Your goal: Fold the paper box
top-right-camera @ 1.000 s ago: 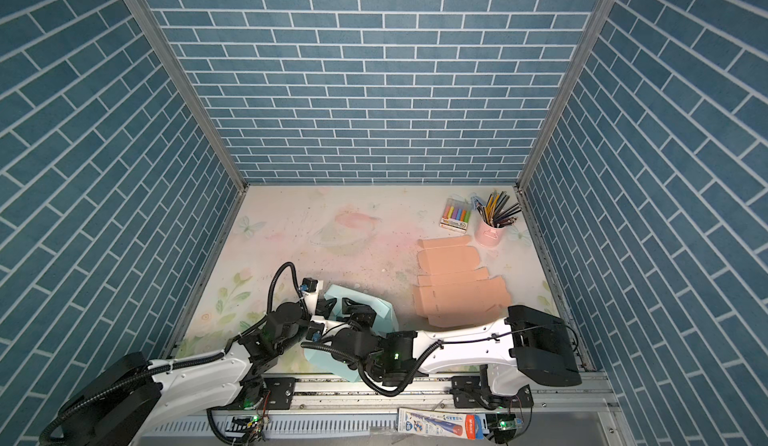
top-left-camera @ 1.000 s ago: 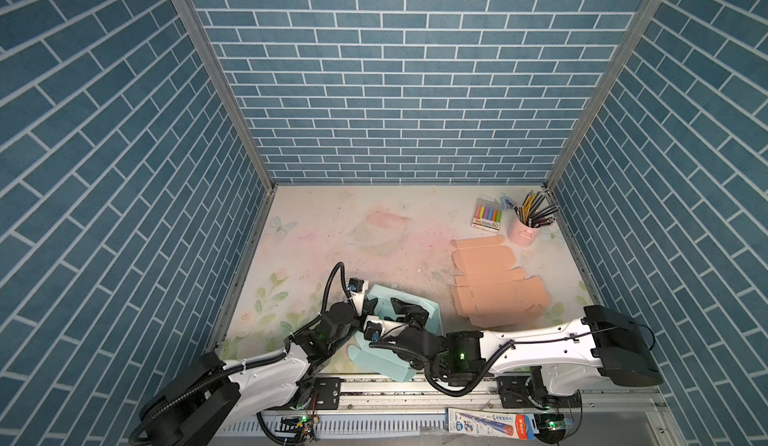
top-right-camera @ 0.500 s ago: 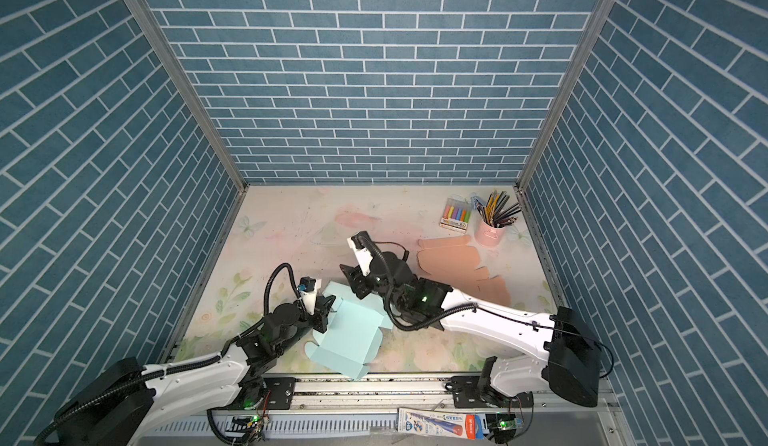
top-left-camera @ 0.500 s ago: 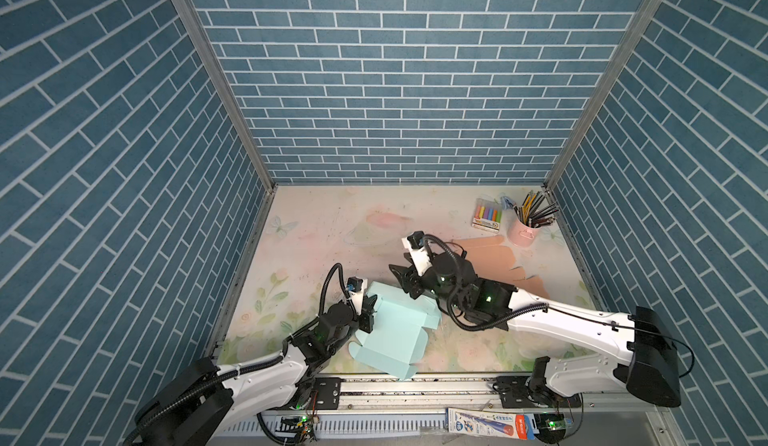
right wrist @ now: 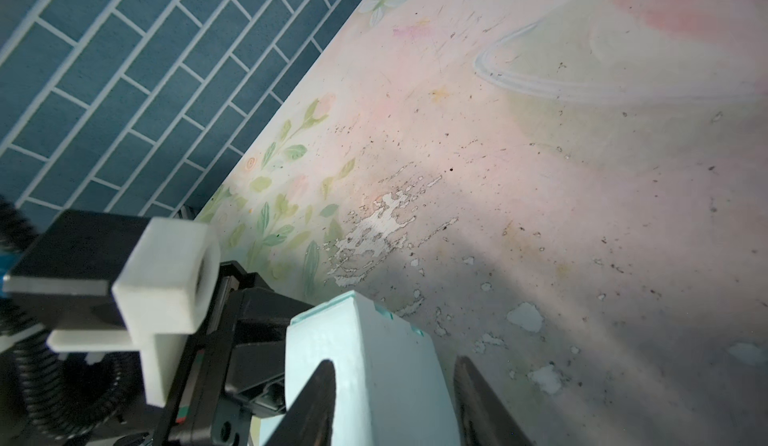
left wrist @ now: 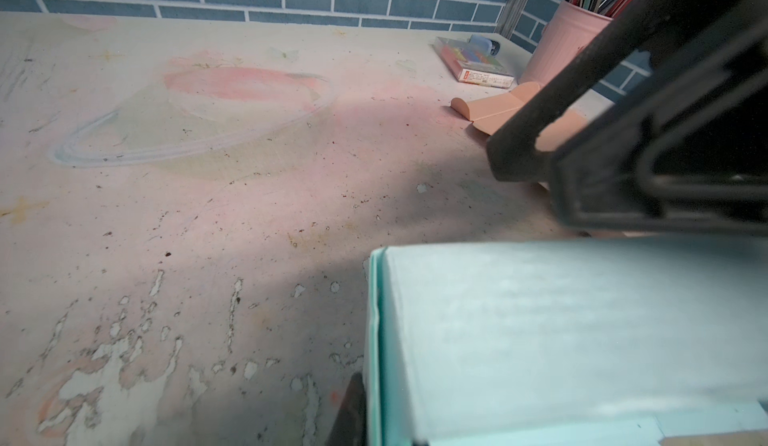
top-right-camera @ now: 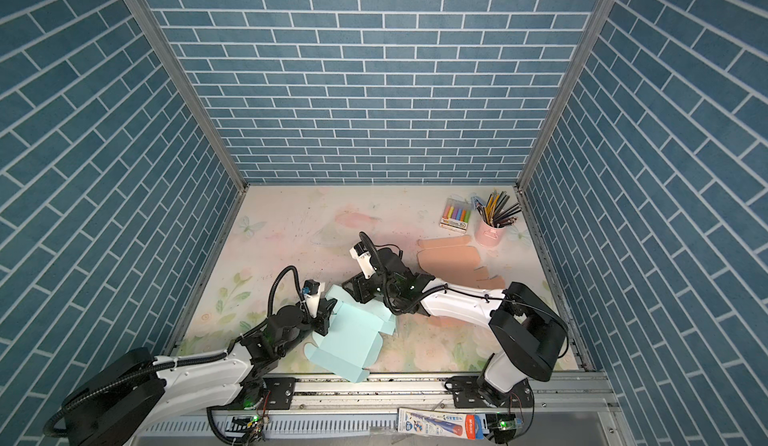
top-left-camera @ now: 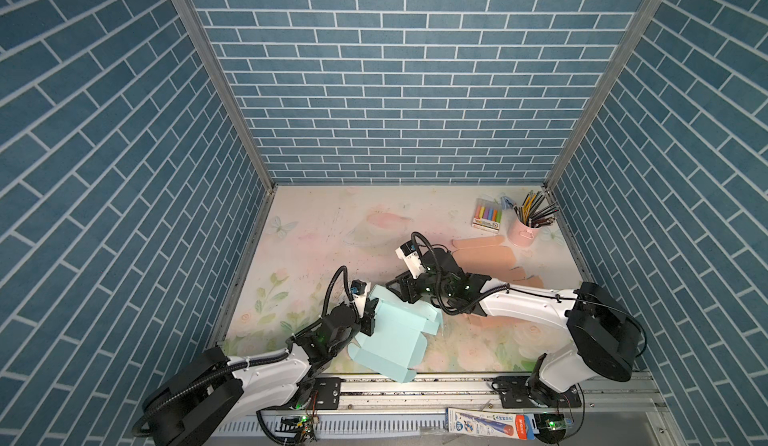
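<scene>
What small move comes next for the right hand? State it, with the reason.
Probably close the right hand on the upturned flap of the paper box: its open jaws hover above that flap without gripping it, while the left hand pinches another edge, steadying the box.

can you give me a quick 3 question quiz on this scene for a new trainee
1. True or false: the pink cup of pencils stands upright near the far right corner of the table.
2. Which colour is the paper blank that both end effectors work on? A peach, B light blue, C white.
3. Which end effector hovers above a flap of that blank with its jaws apart: left or right?

Key
1. True.
2. B.
3. Right: the right end effector has its open jaws above the flap, while the left end effector is shut on the blank's near left edge.
</scene>
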`<action>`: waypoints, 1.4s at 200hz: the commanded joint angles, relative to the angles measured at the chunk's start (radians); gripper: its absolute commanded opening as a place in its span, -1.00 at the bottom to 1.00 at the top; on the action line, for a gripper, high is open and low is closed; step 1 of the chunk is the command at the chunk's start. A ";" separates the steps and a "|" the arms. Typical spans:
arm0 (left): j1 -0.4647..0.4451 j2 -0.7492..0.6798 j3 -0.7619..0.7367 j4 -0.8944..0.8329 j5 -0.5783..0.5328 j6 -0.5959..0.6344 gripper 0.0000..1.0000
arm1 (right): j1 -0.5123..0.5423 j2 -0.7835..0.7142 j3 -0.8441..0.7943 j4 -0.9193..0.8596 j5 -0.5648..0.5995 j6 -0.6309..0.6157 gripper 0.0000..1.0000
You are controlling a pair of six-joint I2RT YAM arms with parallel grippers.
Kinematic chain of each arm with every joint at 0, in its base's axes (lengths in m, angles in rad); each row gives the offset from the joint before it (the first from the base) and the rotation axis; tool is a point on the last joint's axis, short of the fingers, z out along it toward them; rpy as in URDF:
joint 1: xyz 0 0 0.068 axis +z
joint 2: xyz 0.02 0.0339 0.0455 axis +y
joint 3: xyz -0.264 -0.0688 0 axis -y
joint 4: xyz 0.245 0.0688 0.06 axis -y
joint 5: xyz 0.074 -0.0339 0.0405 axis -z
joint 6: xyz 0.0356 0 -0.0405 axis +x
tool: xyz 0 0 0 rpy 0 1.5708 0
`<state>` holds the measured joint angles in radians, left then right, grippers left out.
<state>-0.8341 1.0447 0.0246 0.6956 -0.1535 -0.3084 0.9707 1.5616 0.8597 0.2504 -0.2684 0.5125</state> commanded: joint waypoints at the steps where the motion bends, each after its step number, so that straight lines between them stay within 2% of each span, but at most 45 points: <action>1: -0.014 0.037 0.028 0.057 -0.026 0.022 -0.72 | -0.017 0.026 -0.031 0.103 -0.112 0.057 -0.08; 39: -0.041 0.115 0.042 0.097 -0.054 0.043 -0.67 | -0.025 0.099 -0.044 0.137 -0.179 0.087 -0.21; 92: -0.062 0.153 0.051 0.117 -0.122 0.048 -0.63 | -0.027 0.079 -0.106 0.189 -0.188 0.121 -0.26; 152: -0.068 0.161 0.046 0.122 -0.165 0.052 -0.82 | -0.023 0.075 -0.200 0.402 -0.286 0.247 -0.28; 280: -0.121 0.281 0.025 0.243 -0.205 0.063 -0.66 | -0.004 0.034 -0.234 0.368 -0.189 0.253 -0.30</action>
<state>-0.9463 1.3083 0.0582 0.8970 -0.3397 -0.2390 0.9554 1.6222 0.6437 0.6426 -0.4740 0.7372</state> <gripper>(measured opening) 0.159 0.351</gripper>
